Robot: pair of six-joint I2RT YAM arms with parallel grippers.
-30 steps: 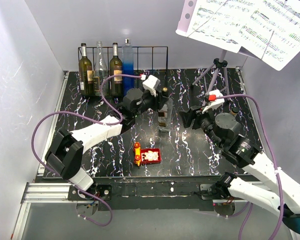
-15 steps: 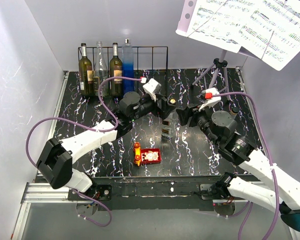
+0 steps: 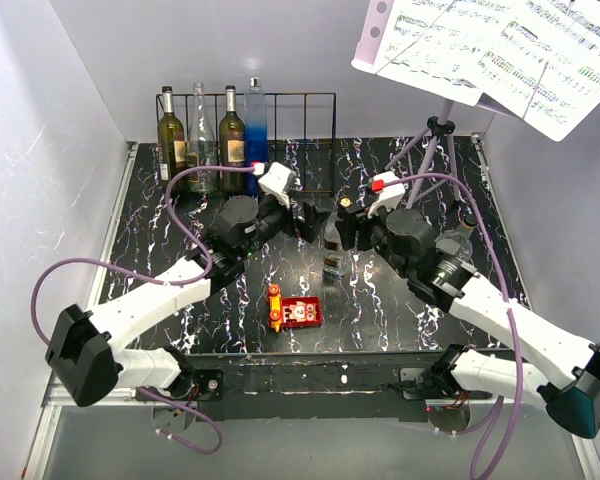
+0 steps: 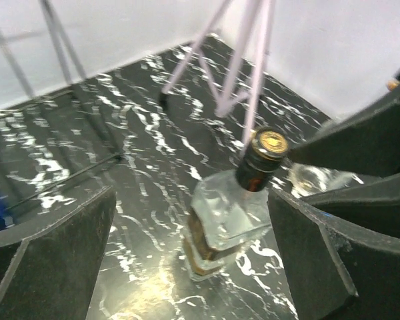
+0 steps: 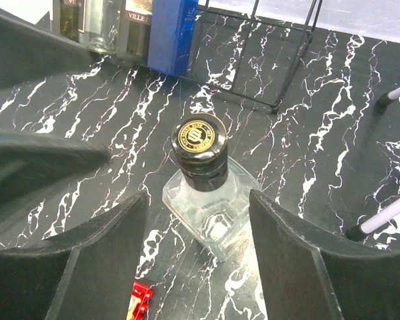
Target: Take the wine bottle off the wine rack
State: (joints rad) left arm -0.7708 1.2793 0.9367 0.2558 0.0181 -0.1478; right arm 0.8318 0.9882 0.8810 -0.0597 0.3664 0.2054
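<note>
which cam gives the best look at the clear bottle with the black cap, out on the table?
Right wrist: the clear bottle sits centred and sharp, with the cap logo and glass shoulders readable. Left wrist shows it from the side, leaning in frame and blurred. Top external shows it small and partly hidden.

White arms (image 3: 155, 298), purple cables (image 3: 195, 170)

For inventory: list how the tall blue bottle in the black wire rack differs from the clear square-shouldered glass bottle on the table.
Place: the tall blue bottle stands in the black wire rack; the clear square-shouldered glass bottle stands outside it on the black marbled table. Colour: the blue bottle is blue, the clear bottle colourless with a dark cap. Build: the blue bottle is slim, the clear bottle squat. Both stand upright.
</note>
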